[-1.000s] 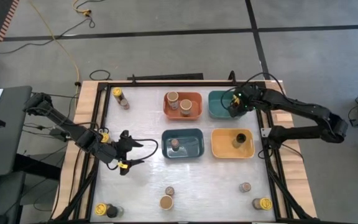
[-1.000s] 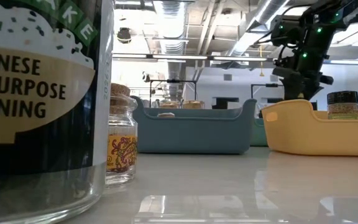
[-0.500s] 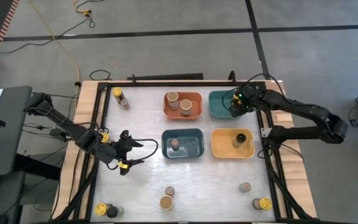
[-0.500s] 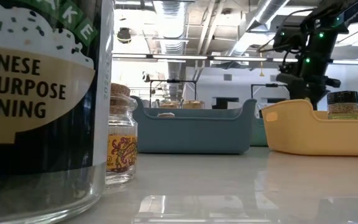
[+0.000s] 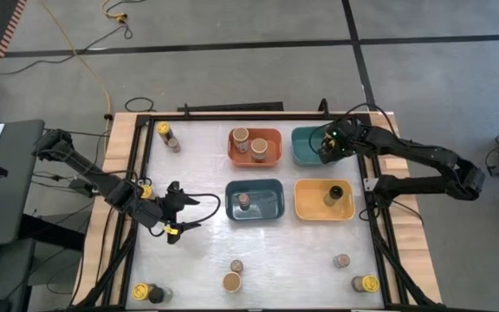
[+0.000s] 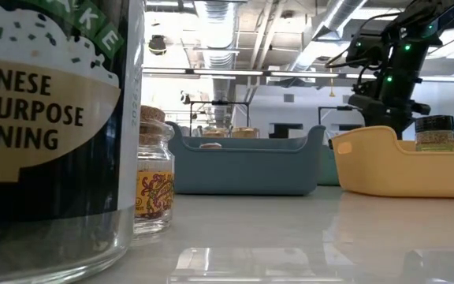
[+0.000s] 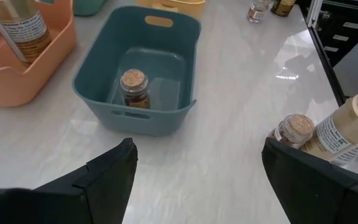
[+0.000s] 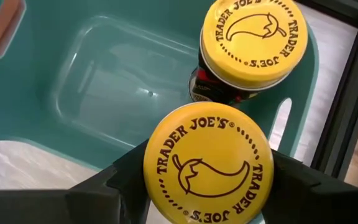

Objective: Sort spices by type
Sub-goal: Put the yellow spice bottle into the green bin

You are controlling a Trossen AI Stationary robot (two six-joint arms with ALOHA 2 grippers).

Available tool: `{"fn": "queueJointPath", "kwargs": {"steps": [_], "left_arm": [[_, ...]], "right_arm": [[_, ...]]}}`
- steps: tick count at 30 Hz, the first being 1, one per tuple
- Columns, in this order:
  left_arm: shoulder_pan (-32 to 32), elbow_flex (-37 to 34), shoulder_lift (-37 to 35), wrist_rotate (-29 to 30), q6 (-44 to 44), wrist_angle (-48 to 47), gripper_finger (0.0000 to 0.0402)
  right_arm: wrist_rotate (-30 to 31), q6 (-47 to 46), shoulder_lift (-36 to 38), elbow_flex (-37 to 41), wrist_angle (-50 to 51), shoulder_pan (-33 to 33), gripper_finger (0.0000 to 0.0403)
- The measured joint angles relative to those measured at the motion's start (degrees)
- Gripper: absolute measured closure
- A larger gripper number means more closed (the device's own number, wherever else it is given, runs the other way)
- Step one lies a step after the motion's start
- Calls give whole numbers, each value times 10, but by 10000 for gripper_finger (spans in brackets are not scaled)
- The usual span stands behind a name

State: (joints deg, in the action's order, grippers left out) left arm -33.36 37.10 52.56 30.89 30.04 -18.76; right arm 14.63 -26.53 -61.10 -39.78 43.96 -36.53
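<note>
Yellow-lidded jar [image 8: 207, 167] clamped in right hand [image 8: 207, 186], over teal bin [image 8: 104, 81].

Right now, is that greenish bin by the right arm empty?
No. The teal bin already holds one yellow-lidded jar; the right gripper holds another above it.

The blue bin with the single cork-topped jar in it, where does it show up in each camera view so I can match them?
High view: blue bin, centre of the table, left of the yellow bin.
Low view: blue bin mid-picture, the yellow bin to its right.
Left wrist view: blue bin ahead of the left gripper, the cork-topped jar inside.
Right wrist view: not in it.
Shared landmark: the yellow bin.
</note>
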Motion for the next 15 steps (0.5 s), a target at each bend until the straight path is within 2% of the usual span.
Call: {"fn": "queueJointPath", "kwargs": {"steps": [15], "left_arm": [[0, 0, 0, -1, -3, 0, 72]], "right_arm": [[0, 1, 0, 28, -38, 0, 143]]}}
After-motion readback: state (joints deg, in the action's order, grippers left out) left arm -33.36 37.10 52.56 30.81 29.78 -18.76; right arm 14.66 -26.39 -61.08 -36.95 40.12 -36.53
